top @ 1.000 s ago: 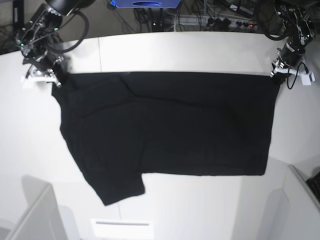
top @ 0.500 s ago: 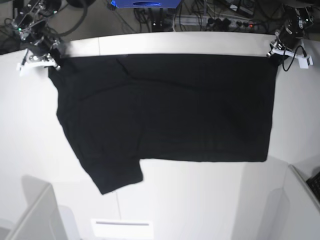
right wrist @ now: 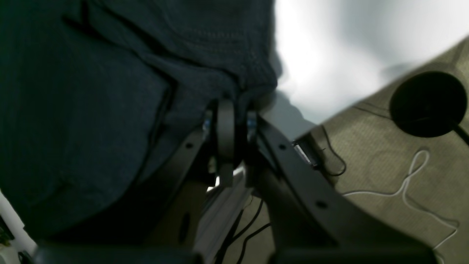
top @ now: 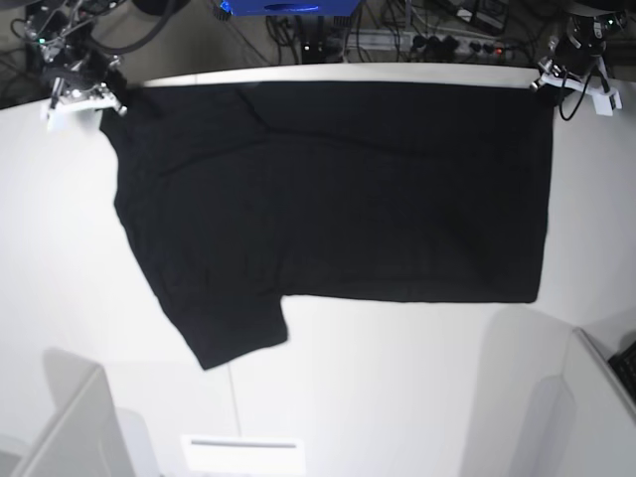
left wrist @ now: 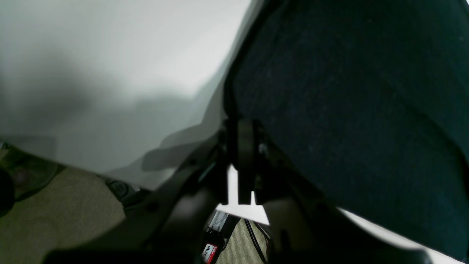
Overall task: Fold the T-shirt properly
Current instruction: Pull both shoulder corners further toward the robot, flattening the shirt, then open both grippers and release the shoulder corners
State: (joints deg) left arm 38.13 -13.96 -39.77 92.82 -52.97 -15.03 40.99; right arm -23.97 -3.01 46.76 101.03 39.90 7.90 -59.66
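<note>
The black T-shirt [top: 338,189] is stretched wide across the white table [top: 397,397], its top edge pulled taut at the table's far side and one sleeve hanging toward the front left. My left gripper [top: 543,83] is shut on the shirt's far right corner. In the left wrist view the black fingers [left wrist: 244,146] pinch the cloth edge [left wrist: 348,110]. At the far left corner my right gripper [top: 107,91] is shut on the shirt, and in the right wrist view bunched cloth [right wrist: 234,73] sits between its fingers [right wrist: 226,124]. No print shows.
Cables, power strips and a blue box [top: 288,8] lie behind the table's far edge. A grey bin corner [top: 60,427] stands at the front left and another panel [top: 606,397] at the front right. A white label [top: 243,444] sits at the front edge.
Both grippers have moved toward the table's far edge, dragging the shirt's top edge back with them. The whole shirt has slid away from the front.
</note>
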